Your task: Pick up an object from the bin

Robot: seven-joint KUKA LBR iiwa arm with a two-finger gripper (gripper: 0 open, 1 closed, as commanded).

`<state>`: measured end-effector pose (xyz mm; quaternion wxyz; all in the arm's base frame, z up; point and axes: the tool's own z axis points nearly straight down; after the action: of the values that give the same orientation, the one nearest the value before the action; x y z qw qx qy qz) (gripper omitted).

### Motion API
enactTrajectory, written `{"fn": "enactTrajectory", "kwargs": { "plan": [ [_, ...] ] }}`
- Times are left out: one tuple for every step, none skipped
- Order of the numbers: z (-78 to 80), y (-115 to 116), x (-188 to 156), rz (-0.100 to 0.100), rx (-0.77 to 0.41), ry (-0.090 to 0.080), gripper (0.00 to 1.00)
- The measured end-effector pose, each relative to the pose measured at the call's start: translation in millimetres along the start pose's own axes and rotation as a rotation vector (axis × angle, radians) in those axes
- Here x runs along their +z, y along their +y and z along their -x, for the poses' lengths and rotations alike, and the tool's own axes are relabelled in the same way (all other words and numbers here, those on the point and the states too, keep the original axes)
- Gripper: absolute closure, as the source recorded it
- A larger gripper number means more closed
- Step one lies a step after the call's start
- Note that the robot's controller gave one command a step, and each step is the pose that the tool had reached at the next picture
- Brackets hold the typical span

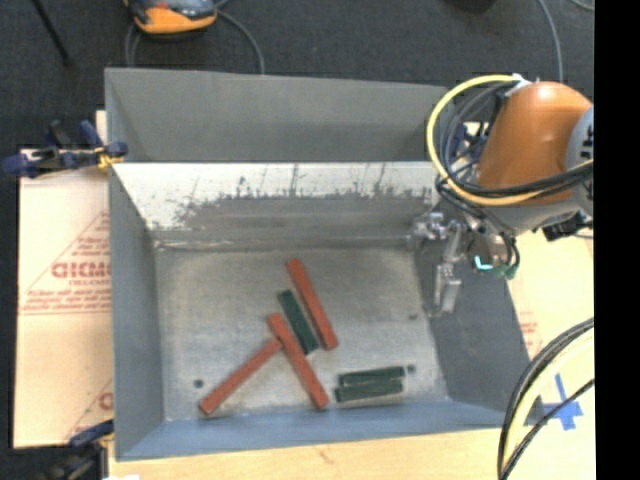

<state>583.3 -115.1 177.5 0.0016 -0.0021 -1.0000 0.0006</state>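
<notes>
My gripper hangs at the bin's right wall, its fingers pointing down with nothing seen between them. Below it and a little left, near the front right of the floor, lie two dark green blocks side by side. Toward the middle rest three red-brown sticks: one slanting, one lower and about parallel to it, one pointing to the front left. A third dark green block lies between the sticks.
The orange-covered wrist and its looped cables sit above the bin's right rim. The sloped grey walls close in on all sides of the floor.
</notes>
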Motion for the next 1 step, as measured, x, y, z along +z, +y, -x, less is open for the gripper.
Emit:
{"fn": "enactTrajectory", "kwargs": {
  "plan": [
    [1.6, 0.3, -4.7, -0.001, -0.002, -0.008, 0.0]
  ]
}}
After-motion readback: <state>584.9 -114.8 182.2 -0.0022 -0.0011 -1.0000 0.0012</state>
